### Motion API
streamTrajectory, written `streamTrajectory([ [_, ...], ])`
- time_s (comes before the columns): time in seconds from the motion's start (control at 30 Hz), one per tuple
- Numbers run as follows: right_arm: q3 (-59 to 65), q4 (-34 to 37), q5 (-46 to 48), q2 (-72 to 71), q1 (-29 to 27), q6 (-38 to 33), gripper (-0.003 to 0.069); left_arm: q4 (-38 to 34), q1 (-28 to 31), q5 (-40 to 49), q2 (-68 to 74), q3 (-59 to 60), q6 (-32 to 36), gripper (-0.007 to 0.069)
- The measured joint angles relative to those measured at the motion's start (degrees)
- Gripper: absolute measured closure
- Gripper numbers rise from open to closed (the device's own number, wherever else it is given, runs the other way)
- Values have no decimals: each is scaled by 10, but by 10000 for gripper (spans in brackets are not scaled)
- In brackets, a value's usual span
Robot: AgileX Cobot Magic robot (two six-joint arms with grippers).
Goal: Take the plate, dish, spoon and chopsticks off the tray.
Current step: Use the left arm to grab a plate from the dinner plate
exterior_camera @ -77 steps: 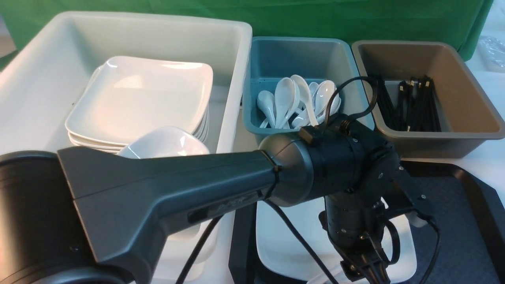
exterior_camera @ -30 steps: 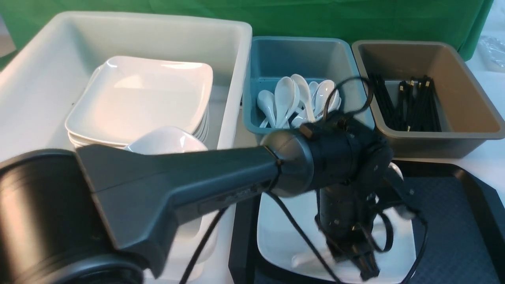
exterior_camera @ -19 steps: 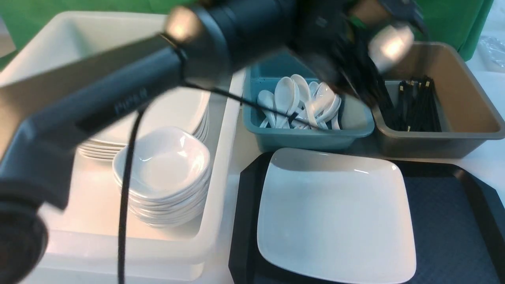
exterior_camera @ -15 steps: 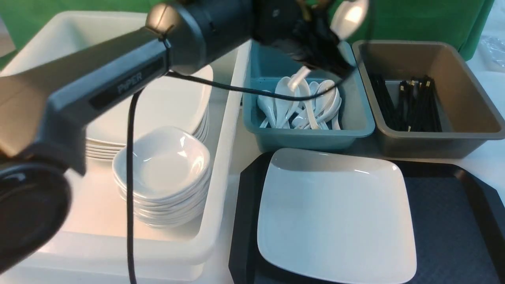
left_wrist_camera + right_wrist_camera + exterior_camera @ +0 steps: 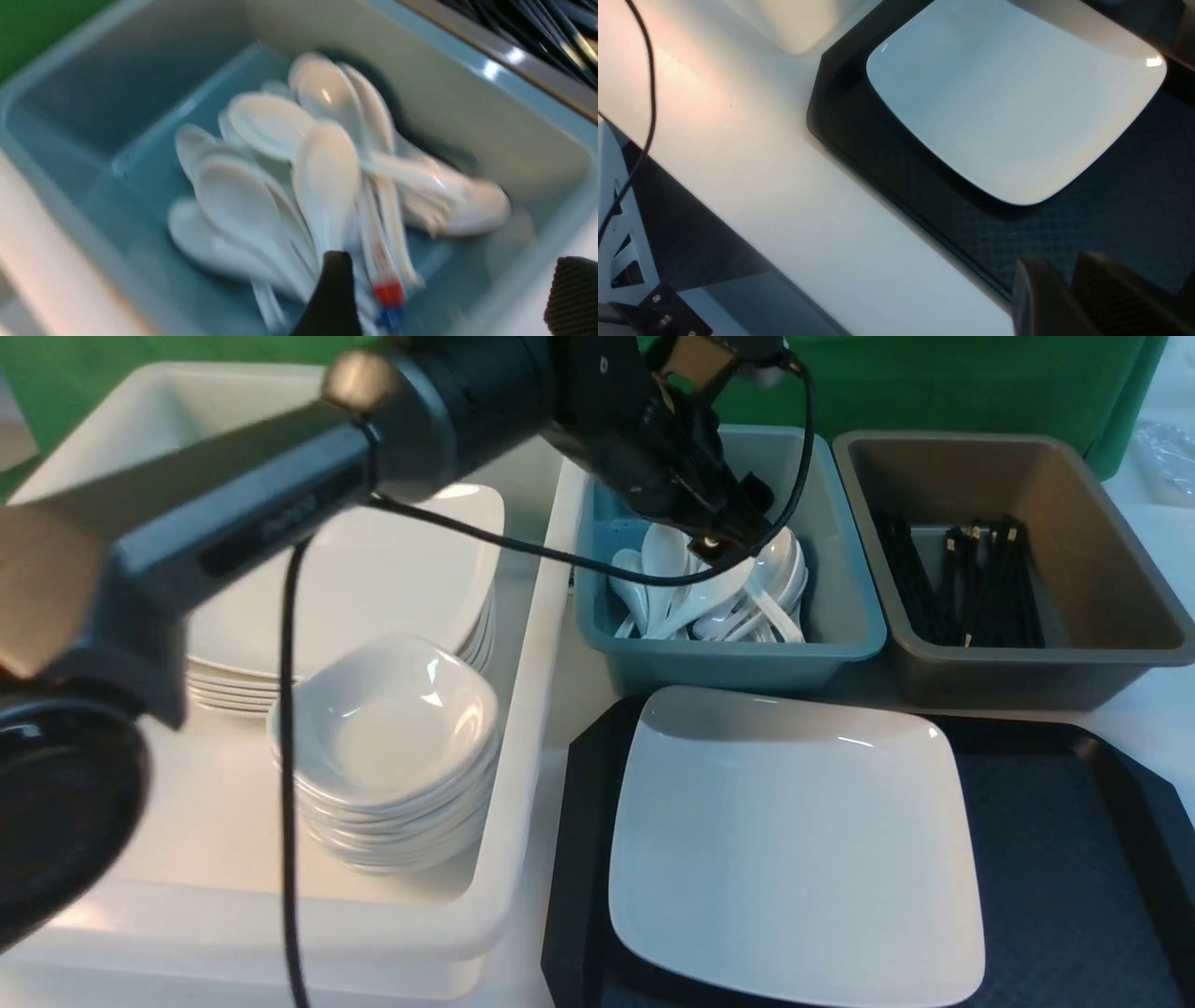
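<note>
The plate [image 5: 794, 859] is seated on the left part of the tray [image 5: 1074, 859], glossy face up, with textured black surface exposed to its right. Beyond the tray, the teal tub [image 5: 738, 665] is set at the left and the brown tub [image 5: 1036, 656] at the right.

The left arm [image 5: 467, 420] is stretched across the white bin [image 5: 509, 859], and the left gripper [image 5: 453, 298] is poised over the teal tub. Its fingers are spread wide and released — nothing is gripped between them. White spoons [image 5: 327, 177] are heaped below in the tub; which one is the task's spoon cannot be told.

Black chopsticks [image 5: 990, 588] with gold-coloured caps are bundled in the brown tub. In the white bin, square plates [image 5: 373, 579] are stacked on the far side, and small rounded dishes [image 5: 387, 728] are piled nearer, toward the bin's right wall.

The right gripper [image 5: 1069, 284] is shown only in part and blurred, its fingers close together — whether they are fully closed cannot be told. A green cloth [image 5: 934, 392] is hung behind the tubs.
</note>
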Motion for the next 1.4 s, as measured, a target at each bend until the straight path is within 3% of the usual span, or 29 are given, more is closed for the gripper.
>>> streamTrajectory([
  [0.13,0,0,0,0,0,-3,515,-3,-19,59,-94,73,67,297],
  [0.17,0,0,0,0,0,-4,515,-19,-36,64,-147,144,141,440],
  [0.2,0,0,0,0,0,-4,515,-26,-50,64,-179,189,185,510],
  [0.23,0,0,0,0,0,-5,515,-29,-74,62,-220,246,235,564],
  [0.3,0,0,0,0,0,-7,515,-27,-104,53,-259,334,297,596],
  [0.47,0,0,0,0,0,-13,515,4,-169,-34,-310,525,398,544],
  [0.53,0,0,0,0,0,-13,515,14,-178,-88,-310,563,414,480],
  [0.63,0,5,0,0,0,-13,515,33,-180,-165,-295,598,423,323],
  [0.67,0,5,0,0,0,-13,515,33,-180,-167,-293,600,423,314],
  [0.77,0,19,0,0,0,-13,515,46,-180,-204,-269,603,424,188],
  [0.83,0,25,0,0,0,-13,515,56,-180,-220,-255,603,422,157],
  [1.0,0,41,-3,0,0,-13,515,124,-180,-254,-213,603,376,146],
  [1.13,0,52,-3,0,0,-13,515,200,-180,-272,-179,598,296,187],
  [1.4,0,58,-4,0,0,-13,515,264,-180,-290,-153,593,266,218],
])
